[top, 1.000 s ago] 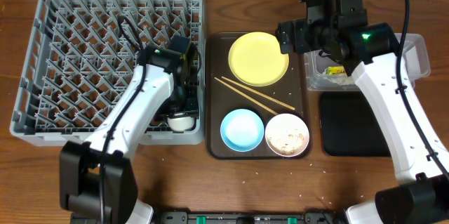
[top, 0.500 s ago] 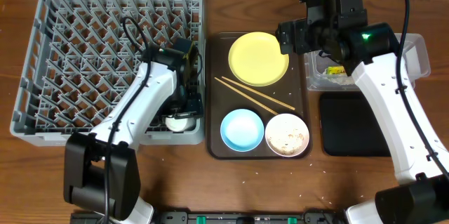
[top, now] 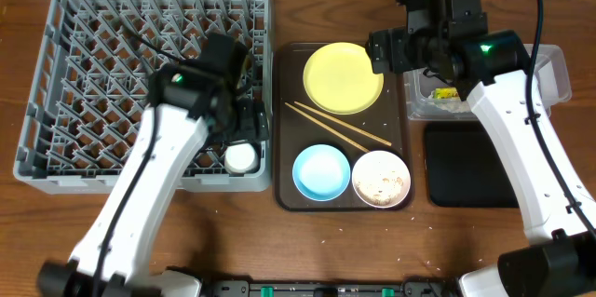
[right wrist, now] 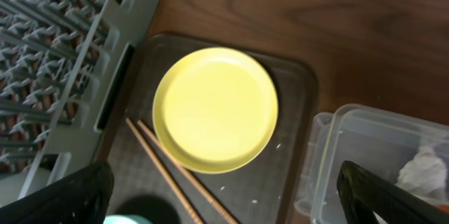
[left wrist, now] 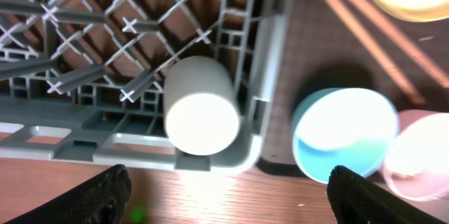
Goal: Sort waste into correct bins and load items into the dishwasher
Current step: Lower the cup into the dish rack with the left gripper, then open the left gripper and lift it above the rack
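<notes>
The small white cup (left wrist: 200, 108) is down in the dish rack (left wrist: 63, 143), lower right corner of the grid in the overhead view, tucked against the near wall. It's leaning, not upright: long axis runs from the pegs toward the bottom of the left wrist frame, one flat round end tipped up at the camera. Mouth or base? Too washed out to call.

The danger, as I judge it: nothing pins that cup, so a nudge could roll it along the wall or drop it between pegs. The left gripper (left wrist: 231, 199) hangs right above, jaws spread wide and empty, so a sideways swing toward the light blue bowl (left wrist: 344, 129) could clip the rack wall.

The right gripper (right wrist: 228, 196) is wide open too, holding nothing, over the yellow plate (right wrist: 214, 108).
</notes>
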You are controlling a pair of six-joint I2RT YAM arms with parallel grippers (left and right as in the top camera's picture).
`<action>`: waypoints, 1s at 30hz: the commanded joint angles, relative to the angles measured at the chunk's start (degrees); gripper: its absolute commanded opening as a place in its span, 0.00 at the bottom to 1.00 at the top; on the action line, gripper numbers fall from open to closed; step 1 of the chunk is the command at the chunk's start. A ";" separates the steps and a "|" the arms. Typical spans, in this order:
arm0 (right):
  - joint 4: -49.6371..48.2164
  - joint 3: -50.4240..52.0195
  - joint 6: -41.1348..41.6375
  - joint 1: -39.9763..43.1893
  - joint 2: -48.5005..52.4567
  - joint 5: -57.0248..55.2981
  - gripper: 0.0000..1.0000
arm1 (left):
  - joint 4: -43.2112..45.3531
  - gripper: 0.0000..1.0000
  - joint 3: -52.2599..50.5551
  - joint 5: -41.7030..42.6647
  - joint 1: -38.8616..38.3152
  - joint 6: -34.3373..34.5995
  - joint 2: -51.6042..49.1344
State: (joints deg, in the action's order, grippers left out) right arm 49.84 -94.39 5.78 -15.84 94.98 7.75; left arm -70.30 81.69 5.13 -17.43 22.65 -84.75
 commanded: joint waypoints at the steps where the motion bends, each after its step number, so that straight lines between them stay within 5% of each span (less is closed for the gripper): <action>1: 1.95 0.00 -0.26 -0.44 0.42 3.56 0.99 | 1.09 0.90 1.33 1.79 -0.02 -0.33 4.44; 14: 20.61 0.48 2.51 -2.73 0.61 4.09 0.82 | 6.47 0.79 0.59 1.92 -1.55 1.77 4.68; 25: 11.23 -1.53 4.87 0.48 0.31 5.64 0.85 | 14.91 0.74 0.15 1.70 -11.04 1.62 -2.62; 30: 11.69 0.11 4.44 -0.79 1.14 8.33 0.75 | 14.29 0.69 0.20 1.18 -9.29 2.64 -3.48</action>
State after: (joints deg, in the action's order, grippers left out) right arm 61.54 -94.37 10.00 -15.55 95.00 13.23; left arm -55.66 81.84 7.33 -28.47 24.21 -88.68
